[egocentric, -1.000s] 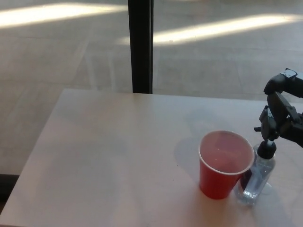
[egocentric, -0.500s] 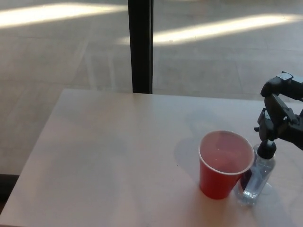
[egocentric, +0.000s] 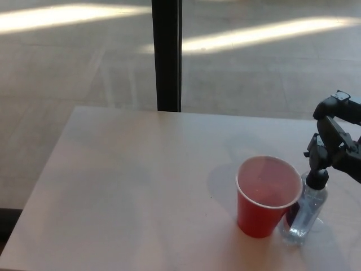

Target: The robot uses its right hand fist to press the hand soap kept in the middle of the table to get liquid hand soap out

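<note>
Right hand [egocentric: 337,144], fingers curled on nothing, sits at the pump of the light, tippable soap bottle [egocentric: 305,212]; press squarely

A red cup [egocentric: 268,197] stands upright on the right near part of a pale table [egocentric: 135,186] — white rim, open mouth, interior pinkish. It casts a soft shadow to its left. Beyond the far table edge lies a grey floor [egocentric: 67,73], crossed by bright bands of light at far left and far right. A dark vertical post [egocentric: 167,53] rises behind the table's far edge — just left of centre.
</note>
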